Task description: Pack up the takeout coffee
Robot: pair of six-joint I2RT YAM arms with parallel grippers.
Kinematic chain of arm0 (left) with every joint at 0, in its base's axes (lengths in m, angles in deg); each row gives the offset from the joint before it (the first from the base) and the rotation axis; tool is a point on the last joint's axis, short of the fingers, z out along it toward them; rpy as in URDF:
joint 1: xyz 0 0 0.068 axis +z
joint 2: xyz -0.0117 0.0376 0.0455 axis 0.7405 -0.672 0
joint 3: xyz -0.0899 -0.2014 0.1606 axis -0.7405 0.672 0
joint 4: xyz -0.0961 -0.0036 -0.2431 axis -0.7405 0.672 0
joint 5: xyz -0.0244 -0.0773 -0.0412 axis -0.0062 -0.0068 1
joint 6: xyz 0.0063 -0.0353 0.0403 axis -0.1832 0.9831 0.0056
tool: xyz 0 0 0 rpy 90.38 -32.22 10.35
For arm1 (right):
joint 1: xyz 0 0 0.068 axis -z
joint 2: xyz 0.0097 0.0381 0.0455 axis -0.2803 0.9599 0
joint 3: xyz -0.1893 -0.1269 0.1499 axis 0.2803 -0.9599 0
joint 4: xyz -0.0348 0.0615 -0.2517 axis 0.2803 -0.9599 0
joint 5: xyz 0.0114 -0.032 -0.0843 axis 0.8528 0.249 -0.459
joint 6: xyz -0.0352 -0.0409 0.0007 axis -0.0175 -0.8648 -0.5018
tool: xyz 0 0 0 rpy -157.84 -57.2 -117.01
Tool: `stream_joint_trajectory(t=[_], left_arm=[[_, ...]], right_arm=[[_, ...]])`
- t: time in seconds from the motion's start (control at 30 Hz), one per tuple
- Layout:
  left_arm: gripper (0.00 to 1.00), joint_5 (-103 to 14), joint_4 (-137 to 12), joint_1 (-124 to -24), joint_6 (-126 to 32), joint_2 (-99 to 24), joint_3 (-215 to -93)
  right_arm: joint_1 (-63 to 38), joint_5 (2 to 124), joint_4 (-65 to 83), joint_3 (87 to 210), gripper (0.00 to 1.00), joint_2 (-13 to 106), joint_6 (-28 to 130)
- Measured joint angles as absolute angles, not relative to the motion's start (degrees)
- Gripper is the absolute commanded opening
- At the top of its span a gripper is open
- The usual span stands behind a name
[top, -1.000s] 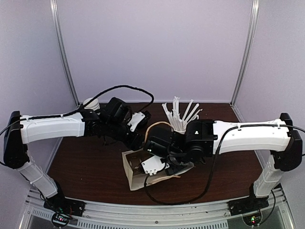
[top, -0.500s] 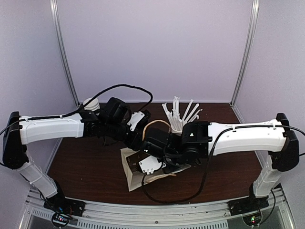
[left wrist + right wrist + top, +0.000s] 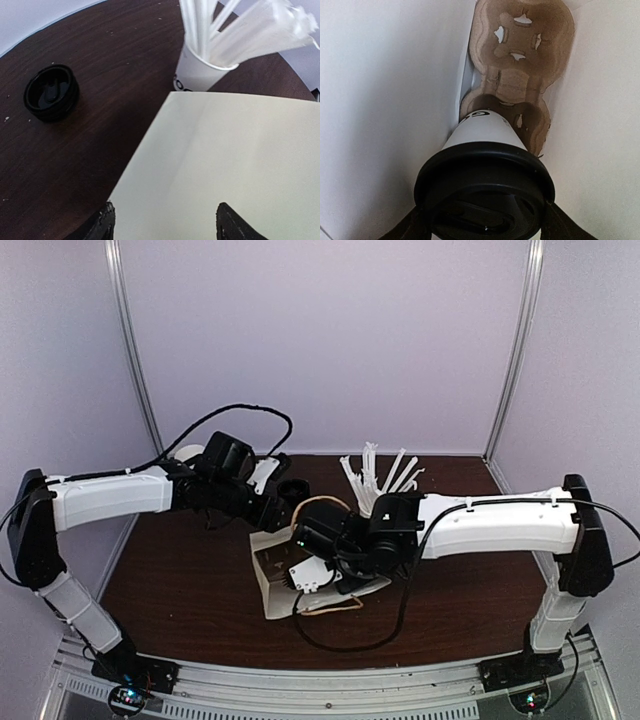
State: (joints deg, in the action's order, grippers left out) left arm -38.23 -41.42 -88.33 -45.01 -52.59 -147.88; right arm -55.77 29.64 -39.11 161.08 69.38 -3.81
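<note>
1. The right gripper [image 3: 482, 226] was clamped on the coffee [image 3: 482, 165], one finger on each side of its black lid.
2. The coffee sat inside the bag [image 3: 225, 160], between its pale walls.
3. Its long axis ran straight out from the fingers, base pointing away toward the carrier [image 3: 517, 60] on the bag floor.
4. The base lay over the carrier's nearer pocket. I could not tell whether it touched.
5. The left gripper [image 3: 165, 222] was at the bag's outer wall, fingers apart, with no grip that I could see.
6. The right arm alone had the coffee. I judged the coming move to be a short push along that axis into the pocket.
7. A loose lid [image 3: 51, 92] and a straw cup [image 3: 197, 70] stood outside on the table [image 3: 75, 160].
</note>
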Motion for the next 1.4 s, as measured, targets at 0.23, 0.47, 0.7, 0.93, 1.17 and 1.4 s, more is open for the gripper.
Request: stream_joint_trajectory(t=[0.23, 0.47, 0.7, 0.93, 1.17, 1.4], left_arm=[[0.69, -37.8, -41.2, -82.5, -45.0, -63.8, -155.6], [0.67, -34.2, -37.4, -79.5, -46.7, -78.6, -169.1], [0.64, -25.8, -32.8, -78.8, -50.0, -87.4, -176.9], [0.62, -18.8, -30.6, -78.8, -52.6, -87.8, -178.2], [0.61, -15.6, -30.3, -78.8, -52.8, -87.8, -178.1], [0.61, -15.2, -30.4, -78.8, -52.8, -87.8, -178.0]], right_arm=[[-55.4, 29.6, -38.5, 162.1, 0.61, 69.7, -4.0], [-54.9, 29.2, -38.0, 162.5, 0.62, 69.7, -4.2], [-54.4, 28.1, -37.3, 162.6, 0.61, 69.8, -5.0], [-54.3, 28.0, -37.0, 164.3, 0.62, 70.6, -5.1], [-53.4, 27.6, -35.9, 165.5, 0.63, 71.5, -5.7], [-52.8, 27.3, -35.4, 165.6, 0.64, 72.6, -6.5]])
